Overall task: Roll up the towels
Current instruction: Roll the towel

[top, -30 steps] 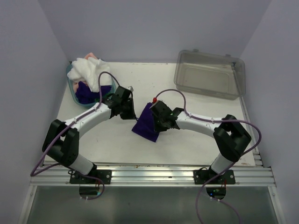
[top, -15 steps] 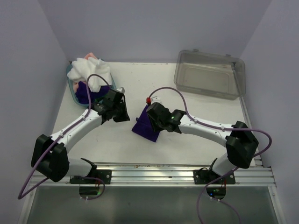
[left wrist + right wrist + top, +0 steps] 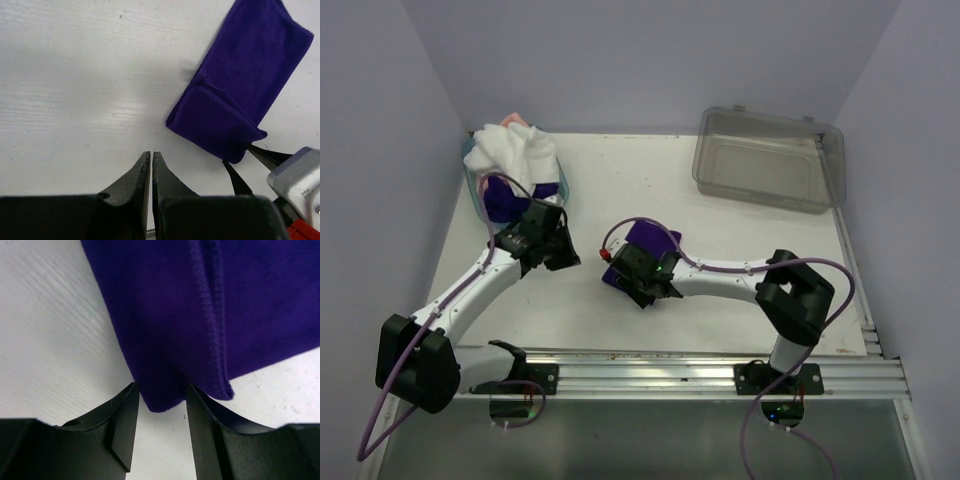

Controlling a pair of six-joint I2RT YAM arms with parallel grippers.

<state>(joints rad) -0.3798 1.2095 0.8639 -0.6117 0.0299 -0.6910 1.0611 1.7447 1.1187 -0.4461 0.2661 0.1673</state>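
Observation:
A dark purple towel (image 3: 653, 240) lies folded on the table's middle; it also shows in the left wrist view (image 3: 245, 85) and fills the right wrist view (image 3: 200, 300). My right gripper (image 3: 628, 280) is open, its fingers (image 3: 122, 412) straddling the towel's near folded end low over the table. Its fingertips (image 3: 235, 177) show beside the towel's corner. My left gripper (image 3: 565, 260) is shut and empty (image 3: 151, 156), above bare table left of the towel. A white towel (image 3: 510, 150), a peach-pink one (image 3: 516, 121) and another purple one (image 3: 505, 200) are heaped in the basket.
The teal basket (image 3: 472, 188) stands at the back left, close behind my left gripper. A clear grey plastic bin (image 3: 770, 160) lies at the back right. Walls close in on three sides.
My left gripper has drawn back to the left, away from the purple towel. My right gripper has swung left and nearer, to the towel's front end; the towel lies about as long as before.

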